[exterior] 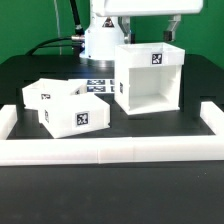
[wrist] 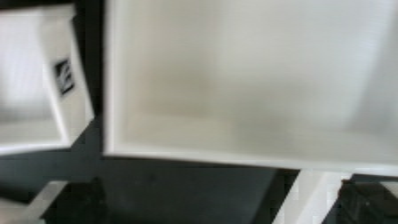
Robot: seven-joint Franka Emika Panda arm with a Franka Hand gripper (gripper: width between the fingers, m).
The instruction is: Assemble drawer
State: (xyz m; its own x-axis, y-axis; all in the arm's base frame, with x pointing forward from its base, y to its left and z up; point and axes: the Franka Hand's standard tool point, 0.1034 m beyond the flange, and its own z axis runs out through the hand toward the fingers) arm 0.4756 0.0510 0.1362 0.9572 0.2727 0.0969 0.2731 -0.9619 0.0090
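The tall white drawer housing point(exterior: 150, 80) stands upright on the black table, open side facing the front, with a tag on its top edge. Two smaller white trays point(exterior: 65, 105) with tags sit close together at the exterior view's left of it. My gripper point(exterior: 150, 33) hangs just above the housing's top, jaws spread wide and empty. In the wrist view the housing's pale inside point(wrist: 231, 80) fills most of the picture, and one tray point(wrist: 32, 85) with a tag lies beside it. My gripper point(wrist: 210, 205) shows only as dark blurred fingertips point(wrist: 54, 203) at the edge, over dark table.
A long low white rail point(exterior: 110, 151) runs along the table's front and turns back at both ends. The marker board point(exterior: 100, 87) lies flat between the trays and the housing. The robot's base point(exterior: 100, 40) stands behind. A white strip point(wrist: 320, 195) crosses near one fingertip.
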